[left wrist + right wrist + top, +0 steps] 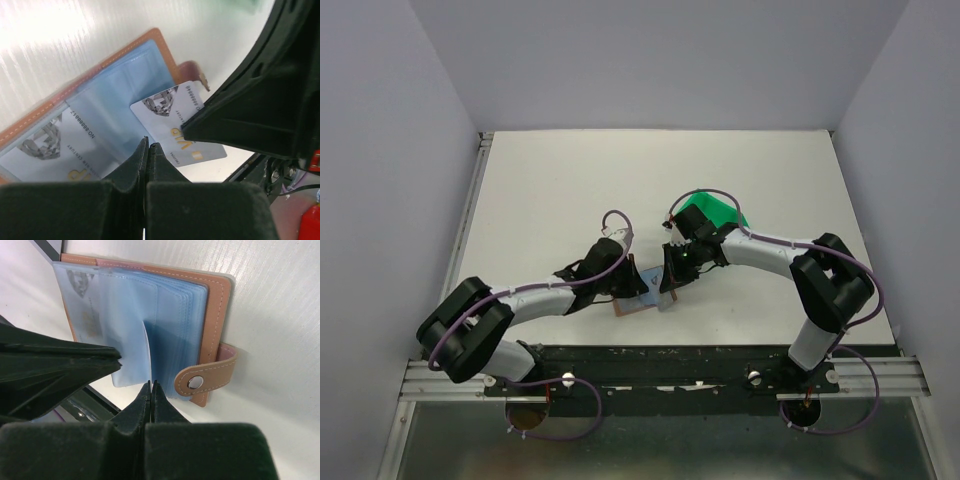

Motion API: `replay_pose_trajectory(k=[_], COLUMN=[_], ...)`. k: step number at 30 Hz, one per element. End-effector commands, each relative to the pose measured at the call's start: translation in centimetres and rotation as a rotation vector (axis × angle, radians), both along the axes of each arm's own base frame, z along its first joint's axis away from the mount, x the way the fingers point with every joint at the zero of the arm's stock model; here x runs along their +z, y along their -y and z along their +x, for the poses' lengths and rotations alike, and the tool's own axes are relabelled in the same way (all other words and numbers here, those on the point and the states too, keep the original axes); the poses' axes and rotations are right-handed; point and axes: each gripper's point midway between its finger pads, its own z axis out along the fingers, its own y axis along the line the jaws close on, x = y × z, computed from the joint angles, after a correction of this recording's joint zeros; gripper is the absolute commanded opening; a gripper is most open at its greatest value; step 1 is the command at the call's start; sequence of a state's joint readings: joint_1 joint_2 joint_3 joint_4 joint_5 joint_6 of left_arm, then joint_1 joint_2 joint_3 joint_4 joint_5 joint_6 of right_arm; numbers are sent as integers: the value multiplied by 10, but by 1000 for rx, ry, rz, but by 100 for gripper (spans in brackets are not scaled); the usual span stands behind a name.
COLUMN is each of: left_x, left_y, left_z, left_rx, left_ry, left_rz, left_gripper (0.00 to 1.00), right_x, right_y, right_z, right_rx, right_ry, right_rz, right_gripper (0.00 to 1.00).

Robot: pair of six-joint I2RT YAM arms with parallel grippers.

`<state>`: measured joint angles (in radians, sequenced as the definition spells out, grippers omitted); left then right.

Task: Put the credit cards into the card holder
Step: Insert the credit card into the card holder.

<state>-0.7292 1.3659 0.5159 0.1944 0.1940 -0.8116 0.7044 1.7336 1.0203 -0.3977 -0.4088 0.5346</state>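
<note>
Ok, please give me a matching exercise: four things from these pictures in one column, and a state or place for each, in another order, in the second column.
1 card holder
2 loose credit card
3 green bin
4 snap tab

A pinched by the right end effector
B tan strap with a metal stud
C lies open, blue sleeves showing
D farthest back, partly hidden

Pairs: 1-C, 2-A, 3-D, 4-B

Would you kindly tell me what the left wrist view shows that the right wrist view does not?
Left wrist only: the printed face of the credit card, VIP lettering readable. Right wrist only: the snap tab, its stitched tan face and round stud. Both: the card holder open, blue sleeves exposed, with left gripper and right gripper shut.
</note>
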Motion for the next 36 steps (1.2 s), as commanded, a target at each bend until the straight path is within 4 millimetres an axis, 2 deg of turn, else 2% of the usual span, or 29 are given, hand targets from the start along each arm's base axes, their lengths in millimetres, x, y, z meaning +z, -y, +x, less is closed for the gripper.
replay_pose_trajectory(k=[1,8,15,36], left_x=[-7,-32,-49,-61], left_y=[7,-7,-23,-45], left_z=[1,-6,-19,-33], left_rx=[-17,9,23,54], left_ry=[4,-42,-75,-109], left_rz=[4,73,119,183], left_gripper=[0,0,0,0], right_x=[-15,-15,-11,6], right_y=[6,7,11,22], right_z=[0,2,3,11], right_rx=[-17,-21,-27,-71], right_ry=[-15,-11,9,85], right_rz=[-48,-52,-65,-96], right_gripper=[0,0,0,0])
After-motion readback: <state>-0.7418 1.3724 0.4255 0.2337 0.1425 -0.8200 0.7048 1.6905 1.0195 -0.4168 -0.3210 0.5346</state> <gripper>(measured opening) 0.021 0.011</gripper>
